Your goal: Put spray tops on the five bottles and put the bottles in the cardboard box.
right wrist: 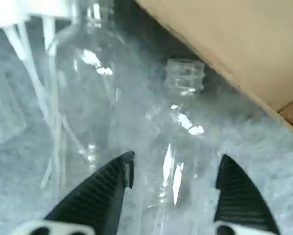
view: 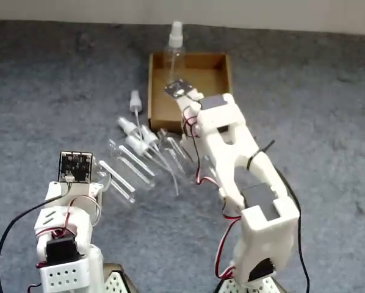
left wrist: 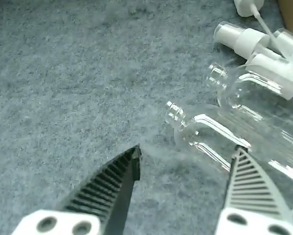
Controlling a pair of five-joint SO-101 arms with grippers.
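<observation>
Several clear bottles [view: 137,162] lie side by side on the grey carpet, some with white spray tops [left wrist: 240,40] on them or beside them. My left gripper [left wrist: 185,169] is open just short of an uncapped bottle [left wrist: 210,132] lying on its side. My right gripper [right wrist: 175,171] is open, its fingers on either side of another uncapped bottle [right wrist: 178,122] that lies close to the cardboard box [right wrist: 244,44]. One capped bottle [view: 175,46] stands upright at the far left corner of the cardboard box [view: 222,79]. A loose spray top [view: 135,101] lies left of the box.
Grey carpet covers the table, with free room to the left and right of the arms. The right arm [view: 231,146] stretches over the near edge of the box. Thin dip tubes [right wrist: 36,63] lie beside the right gripper's bottle.
</observation>
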